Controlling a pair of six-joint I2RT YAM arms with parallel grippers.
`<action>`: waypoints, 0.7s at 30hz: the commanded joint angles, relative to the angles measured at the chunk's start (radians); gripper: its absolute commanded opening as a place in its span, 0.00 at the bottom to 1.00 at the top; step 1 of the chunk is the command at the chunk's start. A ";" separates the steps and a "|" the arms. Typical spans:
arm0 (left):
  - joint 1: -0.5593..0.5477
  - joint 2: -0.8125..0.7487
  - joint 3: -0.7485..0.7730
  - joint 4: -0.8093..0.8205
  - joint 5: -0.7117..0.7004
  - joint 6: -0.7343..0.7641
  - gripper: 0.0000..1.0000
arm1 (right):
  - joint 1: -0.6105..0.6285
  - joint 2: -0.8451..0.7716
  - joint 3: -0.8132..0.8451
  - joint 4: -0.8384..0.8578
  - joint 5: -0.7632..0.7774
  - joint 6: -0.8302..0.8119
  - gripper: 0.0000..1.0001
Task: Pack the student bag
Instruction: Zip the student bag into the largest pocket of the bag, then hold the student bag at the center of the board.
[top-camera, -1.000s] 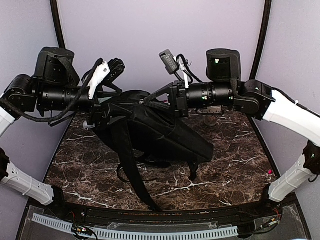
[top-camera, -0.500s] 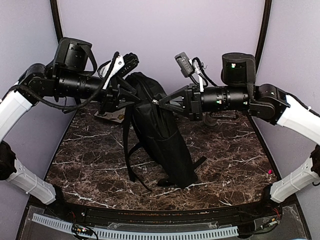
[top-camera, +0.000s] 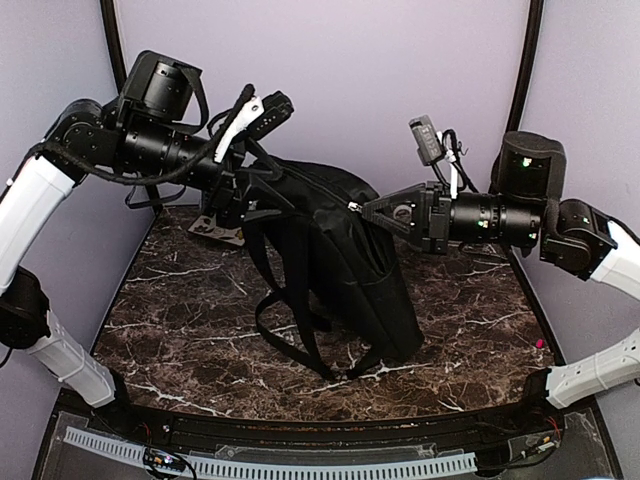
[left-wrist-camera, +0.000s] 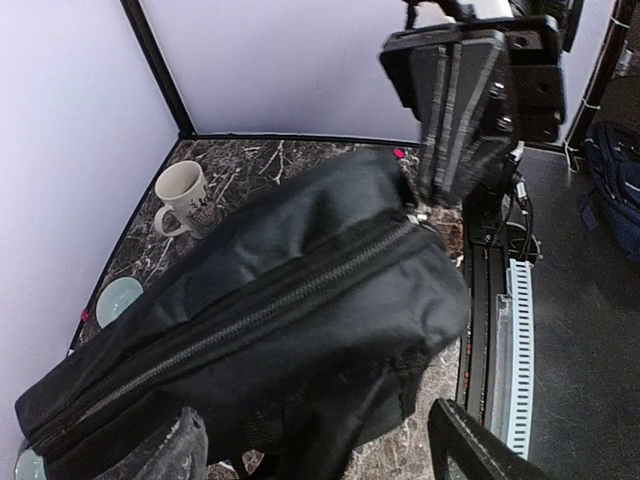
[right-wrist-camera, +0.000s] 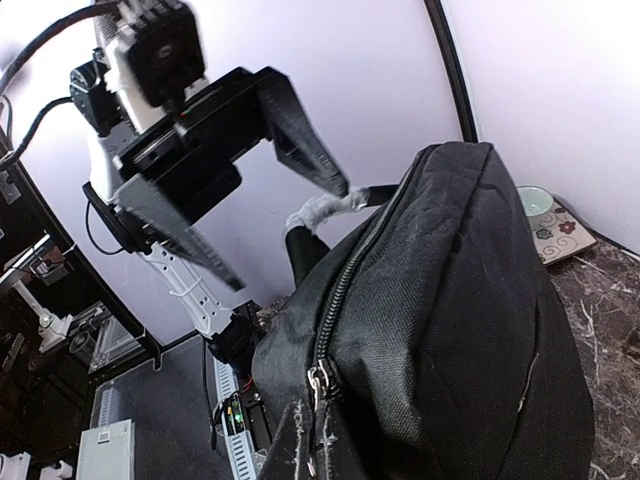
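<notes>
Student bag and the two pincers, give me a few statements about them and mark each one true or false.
1. The student bag lies flat on the table. False: it is held up at a tilt, with its straps hanging down.
2. The right pincer is shut on the zipper pull. True.
3. The left pincer is clamped shut. False: its jaws stand wide apart.
4. A white mug stands on the table beyond the bag. True.
</notes>
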 joint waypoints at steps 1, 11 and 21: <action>-0.089 -0.030 0.034 -0.105 -0.018 -0.030 0.79 | -0.003 -0.008 0.011 0.120 0.050 0.013 0.00; -0.215 0.010 -0.036 -0.092 -0.230 0.074 0.83 | -0.001 0.029 0.049 0.128 0.015 0.022 0.00; -0.215 0.060 -0.083 -0.035 -0.292 0.199 0.36 | -0.003 0.039 0.081 0.097 0.013 0.004 0.00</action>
